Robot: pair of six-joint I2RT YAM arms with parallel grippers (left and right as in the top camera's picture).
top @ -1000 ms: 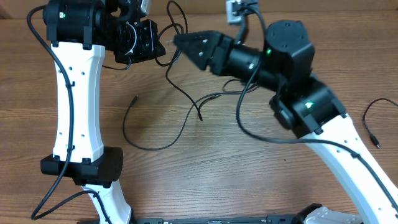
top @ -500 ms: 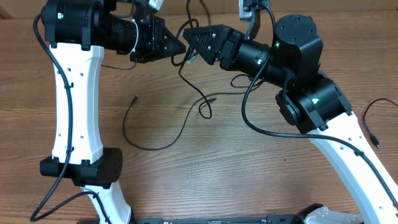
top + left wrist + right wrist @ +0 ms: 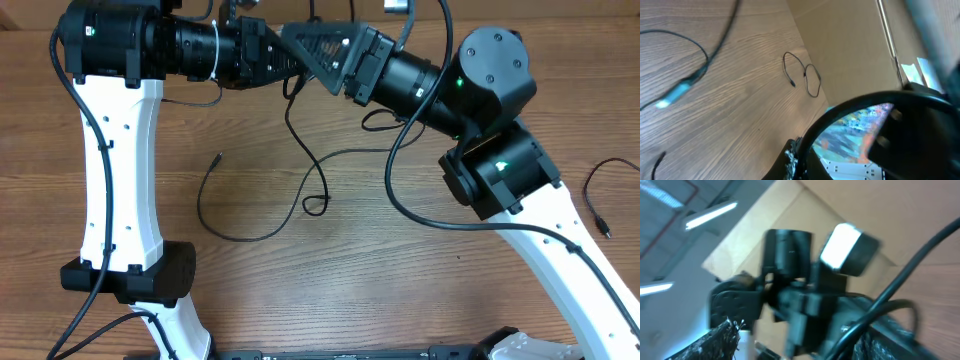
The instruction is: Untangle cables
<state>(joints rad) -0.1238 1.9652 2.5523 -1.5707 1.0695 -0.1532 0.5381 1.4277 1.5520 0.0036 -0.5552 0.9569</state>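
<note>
Cables point(image 3: 298, 138) first: found one thin black strand twisted into a small loop point(image 3: 315, 204) hanging above the wooden counter point(image 3: 400, 290), and took that loop as the mark for everything else. Traced the strand up from the loop, lifted off the wood, to the spot above it where both hands met. Traced a second run curving below and to the left of the loop, ending in a small plug point(image 3: 218, 157) up and left of it. Spotted another cable point(image 3: 598, 195) well to the right of the loop, flat on the counter and apart from the rest. Found the left hand point(image 3: 280, 68) above and slightly left of the loop, pinched fully closed; could not make out whether the strand sat inside that pinch. Found the right hand point(image 3: 300, 45) above the loop, nose to nose with the left, spread wide, with nothing visibly gripped.
</note>
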